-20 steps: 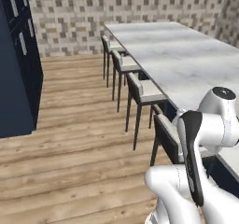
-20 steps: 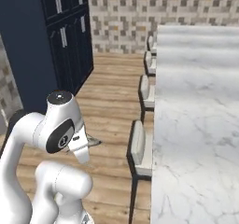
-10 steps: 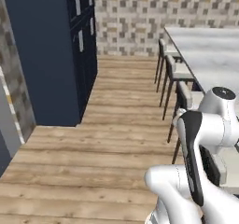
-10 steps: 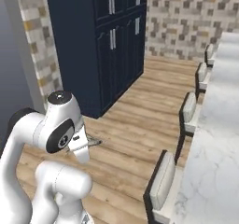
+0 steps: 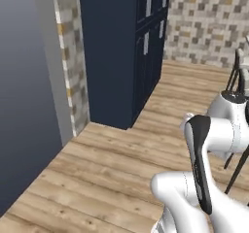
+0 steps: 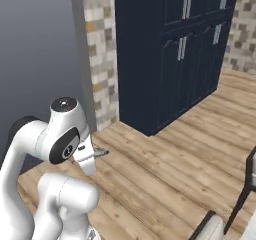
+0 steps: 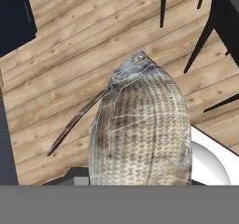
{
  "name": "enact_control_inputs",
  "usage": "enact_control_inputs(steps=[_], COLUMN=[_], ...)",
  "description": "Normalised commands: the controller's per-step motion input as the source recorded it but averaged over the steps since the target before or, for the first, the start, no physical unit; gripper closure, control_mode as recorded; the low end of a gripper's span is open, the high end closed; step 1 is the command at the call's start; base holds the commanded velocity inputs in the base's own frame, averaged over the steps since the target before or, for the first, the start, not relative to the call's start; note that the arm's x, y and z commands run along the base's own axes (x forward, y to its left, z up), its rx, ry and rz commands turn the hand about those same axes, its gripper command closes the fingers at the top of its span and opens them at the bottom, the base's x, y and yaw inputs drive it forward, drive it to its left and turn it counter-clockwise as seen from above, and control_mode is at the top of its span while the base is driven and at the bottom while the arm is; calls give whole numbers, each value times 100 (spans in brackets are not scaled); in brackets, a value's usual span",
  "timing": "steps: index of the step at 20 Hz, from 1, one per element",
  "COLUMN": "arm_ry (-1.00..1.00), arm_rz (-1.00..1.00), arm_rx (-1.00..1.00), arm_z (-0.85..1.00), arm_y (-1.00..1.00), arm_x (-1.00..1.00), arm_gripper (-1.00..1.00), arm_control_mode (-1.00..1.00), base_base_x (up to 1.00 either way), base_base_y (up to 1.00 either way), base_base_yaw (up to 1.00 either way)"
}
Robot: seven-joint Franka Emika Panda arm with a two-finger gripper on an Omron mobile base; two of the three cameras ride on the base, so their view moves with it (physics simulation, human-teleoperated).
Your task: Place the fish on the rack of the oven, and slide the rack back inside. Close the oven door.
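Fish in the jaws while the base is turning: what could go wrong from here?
1. The fish sticks far out past the grip, above bare wooden floor; a jolt could drop it.
2. Dark chair legs stand close by; a wide swing might knock the fish on them.
3. The tall navy cabinet stands close ahead.

Tall navy cabinets (image 5: 138, 47) with silver handles fill the top middle of both base views. Beside them, a strip of mosaic tile wall (image 5: 72, 67), then a plain grey wall (image 5: 24, 91) at left. Wood plank floor (image 5: 107, 178) below, dark chair legs (image 7: 163, 3) at the hand view's top.
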Motion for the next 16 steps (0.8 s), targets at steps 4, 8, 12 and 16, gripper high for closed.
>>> enact_control_inputs(steps=[4,8,12,16], arm_ry=[0,0,0,0], arm_rz=[0,0,0,0], arm_rx=[0,0,0,0], arm_z=[0,0,0,0], arm_y=[0,0,0,0], arm_x=[0,0,0,0], arm_gripper=[100,100,100,100], arm_control_mode=[100,100,100,100], base_base_x=[51,44,44,51], base_base_y=[1,0,0,0], base_base_yaw=[60,62,60,56])
